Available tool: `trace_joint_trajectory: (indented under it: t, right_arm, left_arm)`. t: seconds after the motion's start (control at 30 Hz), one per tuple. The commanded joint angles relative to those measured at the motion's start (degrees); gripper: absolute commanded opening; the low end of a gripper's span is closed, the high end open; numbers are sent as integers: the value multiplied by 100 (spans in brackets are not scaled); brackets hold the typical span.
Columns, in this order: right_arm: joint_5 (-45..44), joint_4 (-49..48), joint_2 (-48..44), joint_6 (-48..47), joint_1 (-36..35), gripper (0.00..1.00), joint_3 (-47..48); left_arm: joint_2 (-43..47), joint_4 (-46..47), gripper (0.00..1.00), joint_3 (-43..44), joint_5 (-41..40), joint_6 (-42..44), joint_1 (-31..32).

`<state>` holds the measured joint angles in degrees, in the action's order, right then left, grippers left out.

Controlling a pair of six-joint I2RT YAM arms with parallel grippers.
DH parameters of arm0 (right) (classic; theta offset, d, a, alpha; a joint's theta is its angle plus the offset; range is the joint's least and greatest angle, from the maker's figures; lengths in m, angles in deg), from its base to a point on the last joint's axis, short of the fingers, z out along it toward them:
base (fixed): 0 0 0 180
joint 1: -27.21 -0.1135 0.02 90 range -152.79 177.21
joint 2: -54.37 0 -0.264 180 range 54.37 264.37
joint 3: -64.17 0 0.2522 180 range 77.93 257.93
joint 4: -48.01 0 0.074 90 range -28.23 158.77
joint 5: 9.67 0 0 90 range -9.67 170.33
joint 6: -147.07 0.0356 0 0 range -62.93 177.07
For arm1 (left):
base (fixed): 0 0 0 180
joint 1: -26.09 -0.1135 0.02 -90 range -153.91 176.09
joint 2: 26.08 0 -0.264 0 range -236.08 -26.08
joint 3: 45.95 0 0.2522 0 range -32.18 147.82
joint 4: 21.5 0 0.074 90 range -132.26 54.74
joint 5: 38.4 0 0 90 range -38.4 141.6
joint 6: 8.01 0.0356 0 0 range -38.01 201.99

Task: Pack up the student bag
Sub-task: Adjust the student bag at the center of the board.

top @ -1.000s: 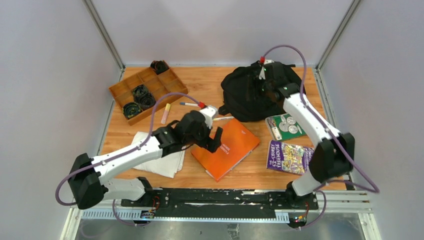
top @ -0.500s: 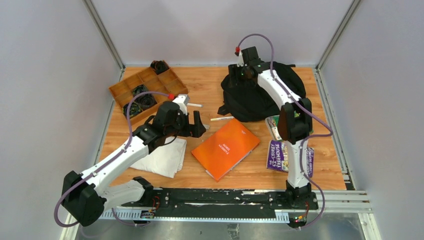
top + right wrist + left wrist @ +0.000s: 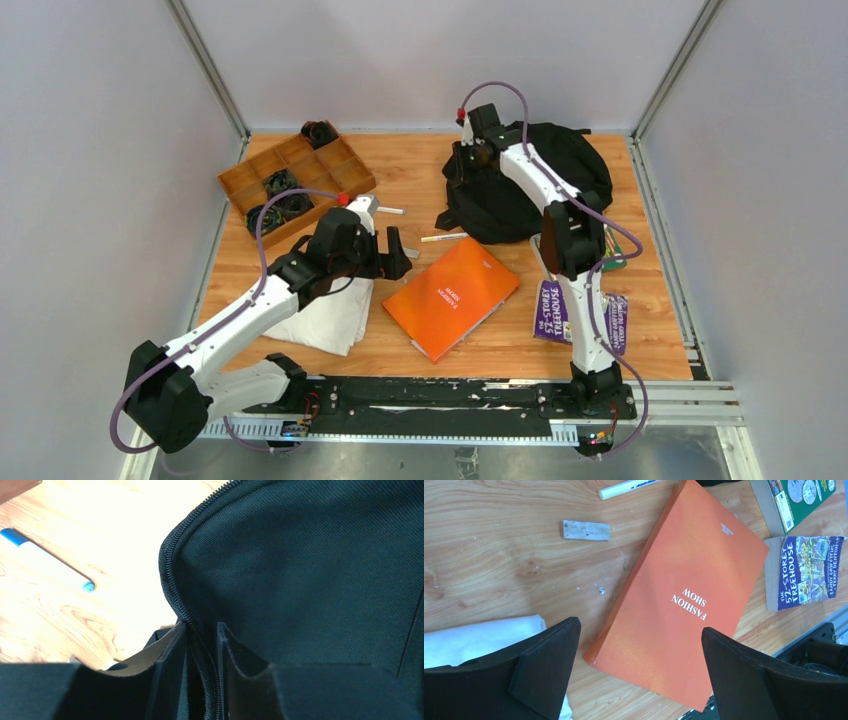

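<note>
The large, soft black fabric backpack (image 3: 585,165) lies at the far right of the wooden desk (image 3: 420,165). The right pincer (image 3: 201,630) sits at the backpack's far-left edge. Its fingers are closing on either side of the zipper seam (image 3: 170,575), not yet gripping it. The left pincer (image 3: 639,630) hovers empty, jaws spread wide, above the left edge of an orange paperback book (image 3: 694,570). A folded white cloth (image 3: 474,635) lies just beside that edge.
</note>
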<state>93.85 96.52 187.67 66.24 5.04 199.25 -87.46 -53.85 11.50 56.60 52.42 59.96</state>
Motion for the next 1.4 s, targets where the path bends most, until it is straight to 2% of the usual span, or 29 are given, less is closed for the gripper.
trace_joint_trajectory:
  t: [0.0, 0.17, 0.2, 0.53, 0.8, 0.97, 1.13, 1.37]
  right_arm:
    - [-198, 6, -207, 44, -76, 29, 87]
    - [-300, -69, -412, 50, -70, 1, 24]
    - [-287, -65, -460, 49, -64, 0, 12]
    - [-256, -162, -1334, 52, -69, 0, -414]
    - [-35, 209, -2347, -1, 189, 0, -532]
    - [-47, 698, -2731, -367, 320, 0, -525]
    - [-344, 1156, -2679, -689, 334, 0, -503]
    - [-257, 1136, -2776, -759, 329, 0, -750]
  left_arm:
    - [34, 218, 100, -50, 59, 23, -13]
    - [-56, 271, 100, -48, 123, 29, -19]
    - [-61, 283, 100, -52, 129, 29, -24]
    - [-104, 328, 100, 10, 32, 167, -17]
    - [-428, 427, 100, 544, 124, 279, -23]
    - [-806, 726, 100, 1089, 444, 208, -28]
    - [-1377, 1471, 98, 1590, 1004, -310, -103]
    - [-2127, 1832, 96, 2385, 1673, -755, -332]
